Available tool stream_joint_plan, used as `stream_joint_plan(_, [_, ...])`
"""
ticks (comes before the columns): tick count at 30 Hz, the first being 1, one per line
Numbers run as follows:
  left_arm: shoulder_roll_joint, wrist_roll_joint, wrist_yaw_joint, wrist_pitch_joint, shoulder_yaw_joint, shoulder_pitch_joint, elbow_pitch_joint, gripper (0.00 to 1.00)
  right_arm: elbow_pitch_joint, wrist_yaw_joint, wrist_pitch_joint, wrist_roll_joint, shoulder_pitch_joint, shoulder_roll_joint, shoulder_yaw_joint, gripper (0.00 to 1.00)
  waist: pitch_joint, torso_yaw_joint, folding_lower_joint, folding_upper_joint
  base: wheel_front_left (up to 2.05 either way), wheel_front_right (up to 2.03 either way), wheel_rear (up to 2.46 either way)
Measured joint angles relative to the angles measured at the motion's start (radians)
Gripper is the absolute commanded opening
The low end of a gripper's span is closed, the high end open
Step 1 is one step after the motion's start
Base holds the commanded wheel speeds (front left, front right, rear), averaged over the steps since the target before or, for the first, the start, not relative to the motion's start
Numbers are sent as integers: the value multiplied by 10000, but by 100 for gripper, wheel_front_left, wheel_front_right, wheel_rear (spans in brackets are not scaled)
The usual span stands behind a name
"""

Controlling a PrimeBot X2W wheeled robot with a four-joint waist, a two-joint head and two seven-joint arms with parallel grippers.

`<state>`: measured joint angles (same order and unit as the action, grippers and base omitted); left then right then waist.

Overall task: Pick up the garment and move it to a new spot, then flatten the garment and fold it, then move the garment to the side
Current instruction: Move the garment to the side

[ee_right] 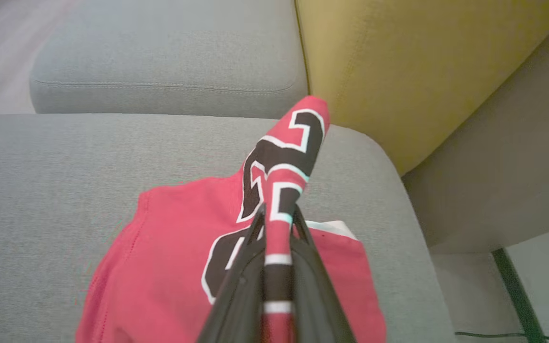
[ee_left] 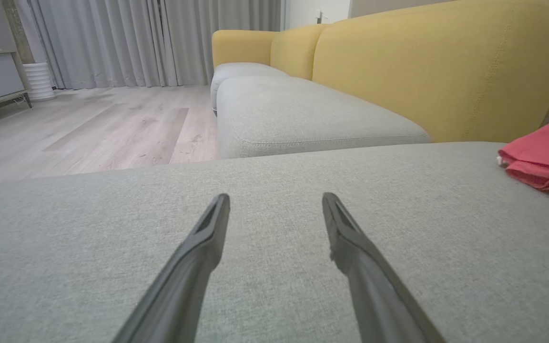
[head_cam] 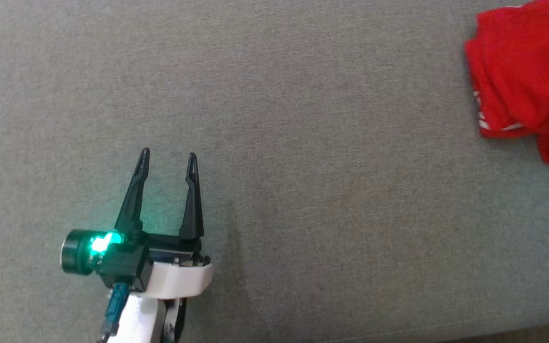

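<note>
Seat: grey woven sofa cushion (head_cam: 303,143) right across your head view, yellow backrest (ee_right: 398,62) behind it, pale wood floor (ee_left: 88,128) beyond.
Garment spot: red garment (ee_right: 169,247) bunched at the right end of the cushion, near the backrest corner and well apart from your left arm.
Right fingers: your right fingers (ee_right: 236,286) are pinched together on a narrow ridge of the cloth, which stands up past the tips.
Left fingers: your left fingers (head_cam: 134,200) are spread wide with nothing between them, over bare cushion.
Look: red knit with big black figures edged in white and white-striped trim along one edge. It's doubled over itself in layers, nowhere near flat.
Handling: by my read it's light, thin and limp. Expect it to drape and trail rather than keep a shape, and a slick knit like this could slide out of a small pinch.
Where to hold: that ridge should do for a carry. For flattening, you'd likely want two corners along a trimmed edge, one per arm. Which edge is hem or shoulder, I can't tell in this heap.
</note>
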<state>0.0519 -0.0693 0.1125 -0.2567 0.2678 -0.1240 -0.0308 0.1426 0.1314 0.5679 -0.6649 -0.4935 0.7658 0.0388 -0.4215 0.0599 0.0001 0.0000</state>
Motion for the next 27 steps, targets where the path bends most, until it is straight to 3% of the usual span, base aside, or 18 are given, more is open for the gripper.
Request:
stream_joint_plan(1, [2,0,-63,0,-13,-30,0,100,-136,0,165,111,156,56,240,0,-13,-32,-1,0,0,0,0])
stream_joint_plan(2, [2,2,-86,0,-19,-65,-2,100,-247,0,293,240,311,61,466,14,-18,-60,0,0,0,0,0])
stream_joint_plan(3, [0,-6,-86,0,-29,-115,-25,100,-343,0,362,395,463,61,677,75,-12,-83,0,0,0,0,0])
stream_joint_plan(4, [0,-58,-115,-2,-50,-169,-102,100,-441,0,364,627,614,59,859,100,17,-104,1,0,0,0,0])
stream_joint_plan(8, [0,-326,-157,0,-88,-175,-451,100,-865,0,-483,1728,1081,44,1151,100,353,-177,-2,0,0,0,0])
stream_joint_plan(11, [-4,-483,-157,0,-79,-104,-698,100,-1083,0,-1214,2362,1170,-525,857,100,778,-229,-2,0,0,0,0])
stream_joint_plan(14, [-2,-556,-155,0,-71,47,-894,100,-1264,0,-1908,2932,1330,-1661,-48,100,1316,-280,-3,0,0,0,0])
stream_joint_plan(18, [-2,-560,-59,0,-25,516,-1064,100,-813,0,-3614,3565,2135,-3179,-1212,100,2143,-360,-4,1,0,0,0])
stream_joint_plan(25, [-2,-982,-163,0,332,1398,-1864,100,1396,0,-7400,4234,3833,-6299,-1724,100,3667,-650,-6,1,0,0,0])
stream_joint_plan(27, [6,-999,-159,0,320,1498,-1847,100,1676,0,-7737,4312,4131,-6633,-1848,100,3869,-715,-6,0,0,0,0])
